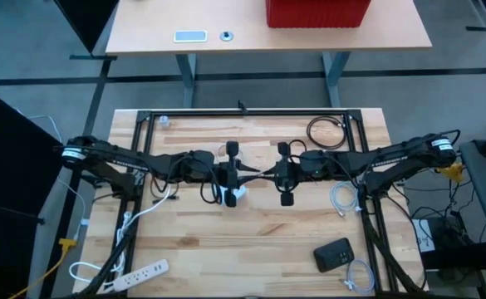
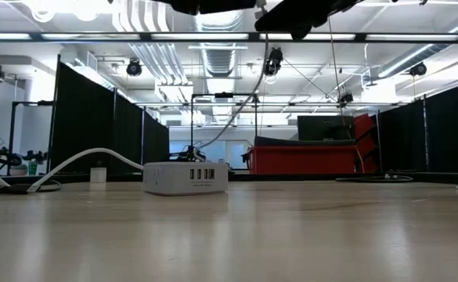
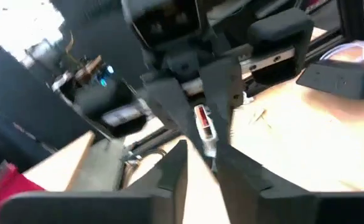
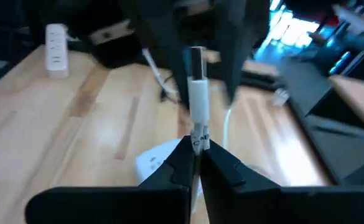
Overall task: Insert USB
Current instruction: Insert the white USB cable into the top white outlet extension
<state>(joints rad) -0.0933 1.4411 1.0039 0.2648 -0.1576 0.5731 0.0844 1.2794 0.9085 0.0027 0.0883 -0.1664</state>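
- Nearest to you, item one: white USB cable [image 4: 197, 102], plug end up, its neck pinched between the right gripper [image 4: 197, 152] fingertips. Right jaws closed on it; metal plug tip sits among the dark fingers of the other arm just beyond.
- Item two: same plug seen from the left wrist, a silver-and-red connector tip [image 3: 203, 124] just ahead of the left gripper [image 3: 200, 163]. Left jaws stand slightly parted around it; whether the pads touch it you cannot tell.
- Item three: white USB charging hub [image 2: 185, 177], ports facing the low camera, resting on the wooden table [image 1: 259, 241]. From above it shows at table centre, under the left gripper [image 1: 231, 176], at about 7 o'clock of the right gripper [image 1: 286, 173].
- Step in hand, as a judgement: a mid-air handover or regrip of the plug between the two grippers, insertion not yet begun; the plug is well above the hub.
- Next move calls for: you settle which gripper carries the plug, square it to a port, then lower it toward the hub's port face.
- Pose: both arms reach inward from 9 and 3 o'clock, wrists level, grippers nearly meeting at centre, raised off the table.
- Outlying: black box [image 1: 334, 254] at 5 o'clock, power strip [image 1: 143, 271] at 7 o'clock.
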